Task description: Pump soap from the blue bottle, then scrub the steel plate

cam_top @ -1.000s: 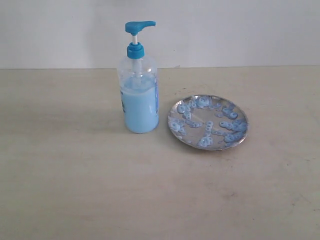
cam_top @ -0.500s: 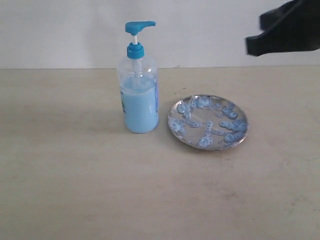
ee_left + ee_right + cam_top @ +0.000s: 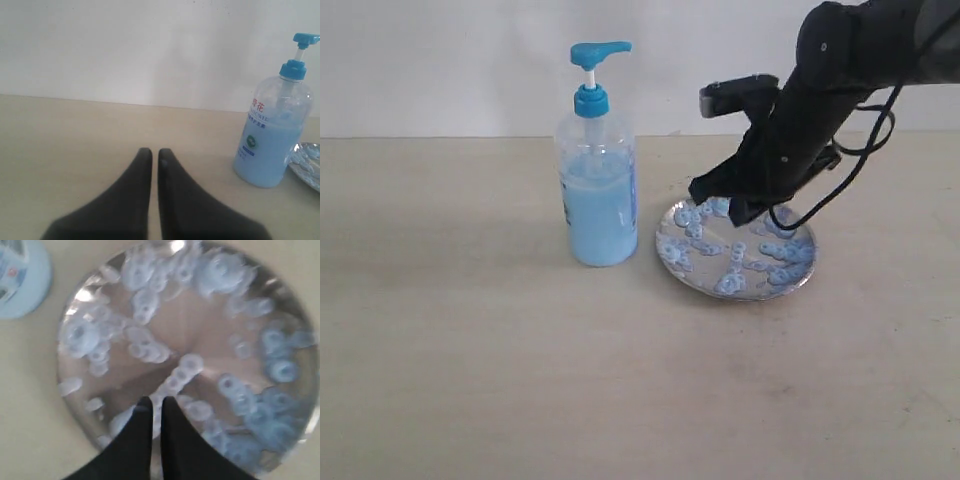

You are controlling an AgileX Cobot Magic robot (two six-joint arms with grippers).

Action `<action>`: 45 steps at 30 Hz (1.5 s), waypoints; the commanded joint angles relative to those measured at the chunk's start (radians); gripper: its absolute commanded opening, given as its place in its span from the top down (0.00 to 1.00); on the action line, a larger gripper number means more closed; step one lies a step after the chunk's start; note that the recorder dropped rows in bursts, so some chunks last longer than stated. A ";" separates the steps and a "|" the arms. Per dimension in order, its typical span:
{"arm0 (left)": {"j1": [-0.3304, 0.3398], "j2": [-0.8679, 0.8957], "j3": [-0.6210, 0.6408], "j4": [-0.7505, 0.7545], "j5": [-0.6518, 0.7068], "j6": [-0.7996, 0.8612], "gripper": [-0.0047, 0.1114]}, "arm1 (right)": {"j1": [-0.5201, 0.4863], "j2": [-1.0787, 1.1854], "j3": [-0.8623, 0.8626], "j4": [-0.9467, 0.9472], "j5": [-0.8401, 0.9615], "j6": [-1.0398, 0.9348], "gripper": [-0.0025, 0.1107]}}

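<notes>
The blue bottle (image 3: 600,170) stands upright on the table, its pump head up and pale blue soap (image 3: 600,220) inside; it also shows in the left wrist view (image 3: 272,135) and as a corner (image 3: 20,280) in the right wrist view. To its right lies the steel plate (image 3: 685,268), dotted with light-blue soap blobs (image 3: 775,250). My right gripper (image 3: 722,205) hangs shut with nothing held, over the plate; in its own view the steel plate (image 3: 210,325) lies under the right gripper (image 3: 156,401). My left gripper (image 3: 151,152) is shut, empty, over bare table, apart from the bottle.
A pale wooden tabletop (image 3: 470,350) runs to a white wall (image 3: 440,60) behind. The right arm's black cables (image 3: 865,150) hang over the plate's far right side. The plate's edge (image 3: 307,160) shows beside the bottle in the left wrist view.
The right arm has come in from the upper right and dropped down over the plate. Bottle and plate have not moved.
</notes>
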 commanded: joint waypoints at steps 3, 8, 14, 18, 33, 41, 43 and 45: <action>0.002 0.006 0.006 -0.001 -0.001 0.007 0.92 | -0.020 0.027 -0.013 -0.260 0.064 0.184 0.98; 0.002 0.006 0.006 -0.001 -0.001 0.007 0.92 | 0.058 0.041 -0.016 0.114 -0.023 -0.298 0.98; 0.002 0.006 0.006 -0.001 -0.001 0.007 0.92 | 0.018 0.051 -0.014 -0.333 -0.007 0.072 0.98; 0.002 0.006 0.006 -0.001 -0.001 0.007 0.92 | 0.006 0.053 -0.014 -0.198 -0.461 0.437 0.98; 0.002 0.006 0.006 -0.001 -0.001 0.007 0.92 | 0.032 0.059 -0.027 -0.439 -0.290 0.695 0.98; 0.002 0.006 0.006 -0.001 -0.001 0.007 0.92 | 0.124 0.067 0.004 -0.422 0.183 -0.134 0.98; 0.002 0.006 0.006 -0.001 -0.001 0.007 0.92 | 0.107 0.071 0.004 -0.643 0.028 0.131 0.98; 0.002 0.006 0.006 -0.001 -0.001 0.007 0.92 | 0.103 0.071 0.002 -0.724 -0.192 0.521 0.98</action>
